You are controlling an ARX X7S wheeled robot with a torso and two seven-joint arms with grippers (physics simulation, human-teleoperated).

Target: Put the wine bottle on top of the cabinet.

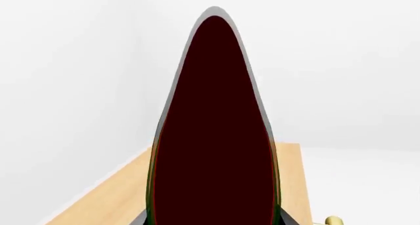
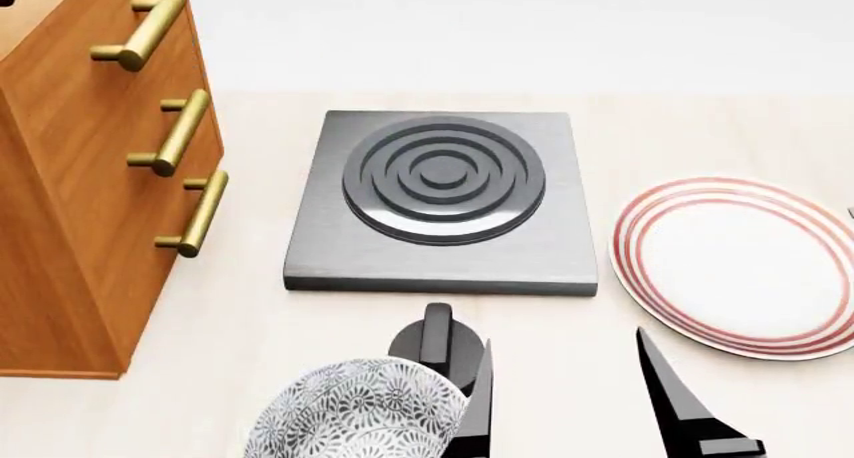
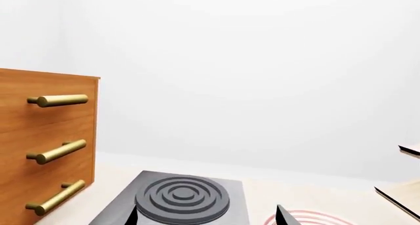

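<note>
Carried in left pincer: wine bottle (image 1: pixel 217 136), filling frame centre, above cabinet (image 1: pixel 125 195); not yet released. Right pincer (image 2: pixel 561 378) wide, empty.

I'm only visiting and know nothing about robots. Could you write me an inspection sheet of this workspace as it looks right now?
Surface: pale counter, nothing spilled.
Job's things: wine bottle fills the left wrist view, above a light wooden top; cabinet stands at the left, drawers shut.
Clutter: grey hotplate, striped plate, patterned bowl.
Grippers: left gripper appears closed around the wine bottle; right gripper open and empty.
Cables: nothing seen.
Surroundings: plain white wall.
</note>
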